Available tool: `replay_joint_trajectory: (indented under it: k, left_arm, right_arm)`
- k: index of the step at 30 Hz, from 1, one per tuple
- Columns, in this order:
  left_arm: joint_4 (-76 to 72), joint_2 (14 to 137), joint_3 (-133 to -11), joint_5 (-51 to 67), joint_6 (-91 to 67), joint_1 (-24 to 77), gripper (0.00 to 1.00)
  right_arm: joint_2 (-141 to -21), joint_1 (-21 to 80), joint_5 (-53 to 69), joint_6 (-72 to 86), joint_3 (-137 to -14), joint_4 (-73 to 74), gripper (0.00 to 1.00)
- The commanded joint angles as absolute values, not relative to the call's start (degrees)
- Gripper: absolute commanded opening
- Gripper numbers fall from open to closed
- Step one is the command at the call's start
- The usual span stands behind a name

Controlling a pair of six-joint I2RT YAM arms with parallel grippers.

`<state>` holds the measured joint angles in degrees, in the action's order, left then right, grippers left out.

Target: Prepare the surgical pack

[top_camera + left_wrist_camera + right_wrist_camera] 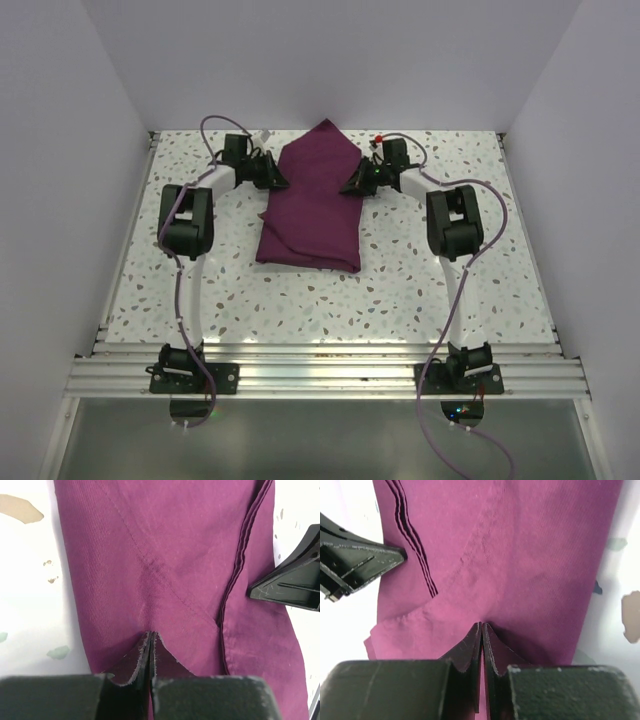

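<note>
Speckled table (420, 280), with the purple cloth (312, 200) folded up in the middle, toward the far side. The left gripper (151, 636) and right gripper (482, 626) are each shut and resting on top of it, near its opposite edges. I'd grip both edges and lift evenly so the layers don't slip apart.

A folded purple-maroon surgical pack (310, 205) is lying on a white speckled worktop (420, 290), its far end narrowing to a point. The left hand (277, 180) is touching the pack's left edge, and the right hand (353, 186) is touching its right edge, directly opposite. Both arms are reaching in from bases well to the near side of the pack.
</note>
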<state>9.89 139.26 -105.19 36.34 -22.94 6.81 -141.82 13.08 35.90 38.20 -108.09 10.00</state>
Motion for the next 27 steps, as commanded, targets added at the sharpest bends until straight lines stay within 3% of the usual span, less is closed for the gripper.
replay_joint_trajectory:
  k: [1, 27]
  left_arm:
    - [16.08, 137.02, -103.8, 34.55, -20.92, 6.5, 0.01]
    - [14.15, 119.1, -72.25, 28.92, -22.24, 6.68, 0.0]
  right_arm:
    - [-137.73, 12.39, 38.76, 34.47, -106.18, 12.65, 0.06]
    - [-130.17, 12.66, 37.53, 29.18, -91.41, 18.89, 0.05]
